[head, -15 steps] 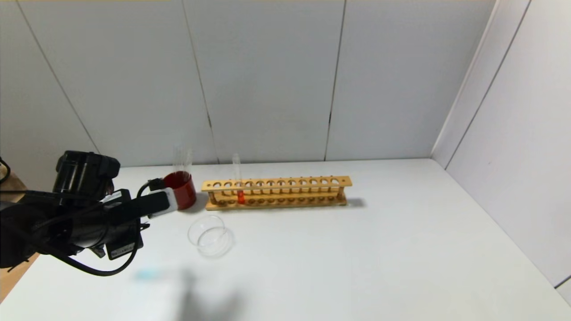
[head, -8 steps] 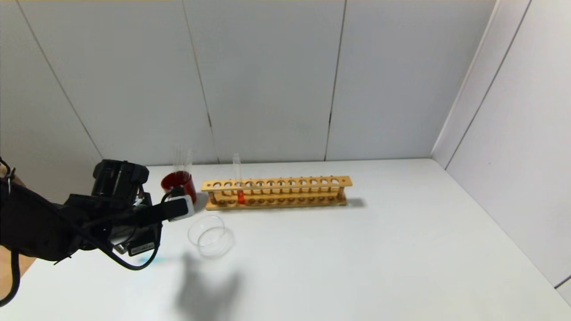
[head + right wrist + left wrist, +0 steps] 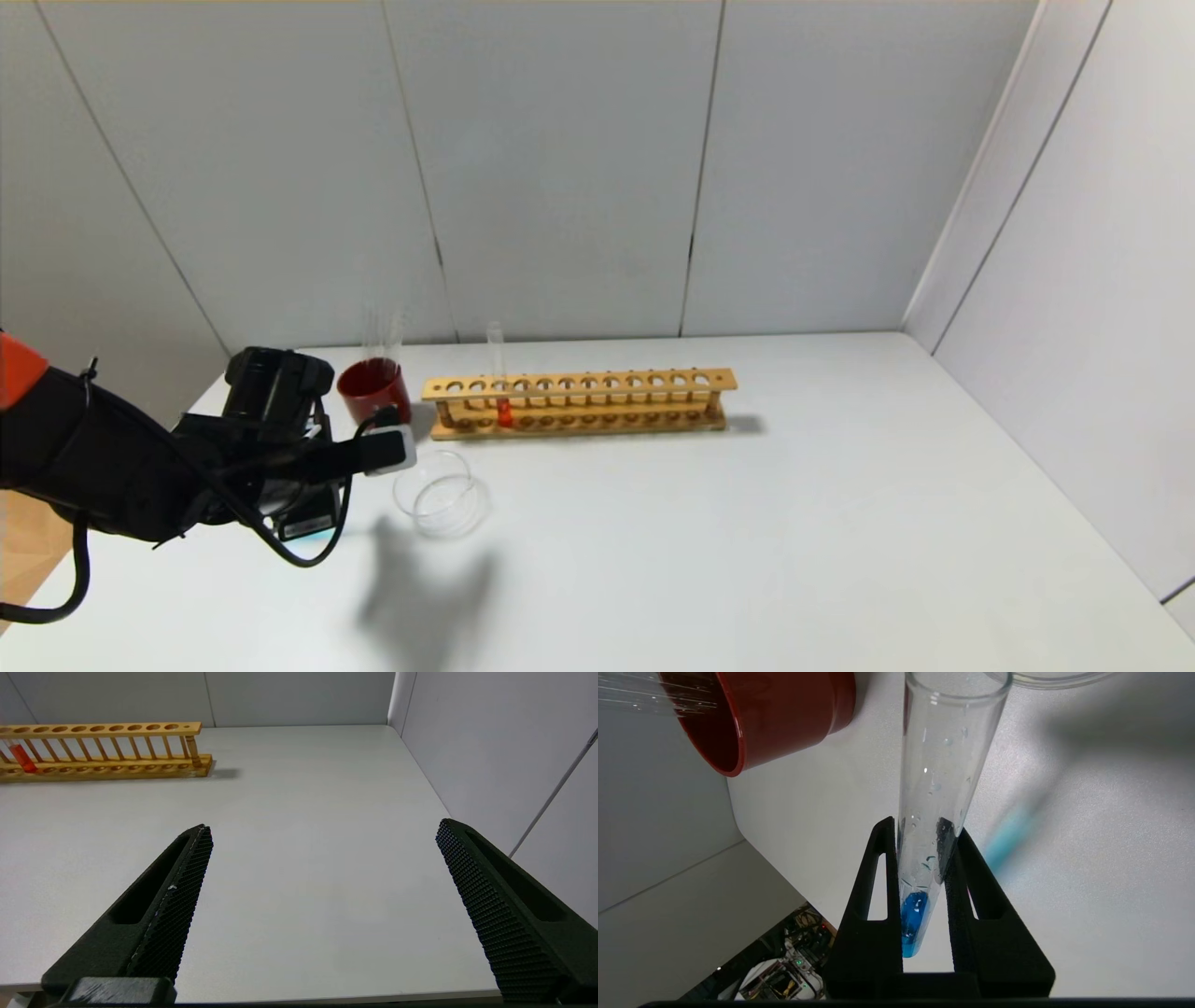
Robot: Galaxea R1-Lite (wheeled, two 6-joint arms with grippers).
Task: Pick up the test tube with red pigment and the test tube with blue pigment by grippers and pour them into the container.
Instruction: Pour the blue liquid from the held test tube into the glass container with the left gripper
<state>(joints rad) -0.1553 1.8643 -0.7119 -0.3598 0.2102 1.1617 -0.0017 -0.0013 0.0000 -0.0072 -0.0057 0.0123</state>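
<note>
Blue tube in left hand

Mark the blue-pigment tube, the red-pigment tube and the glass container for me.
test tube with blue pigment point(image 3: 941, 779), left wrist view, on its clear glass wall.
test tube with red pigment point(image 3: 504, 413), head view, on its red bottom end.
container point(image 3: 450, 525), head view, on its near rim.

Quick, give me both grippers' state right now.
Left gripper: shut on the test tube with blue pigment, beside the glass dish.
Right gripper: open, holding nothing, above the table.
</note>
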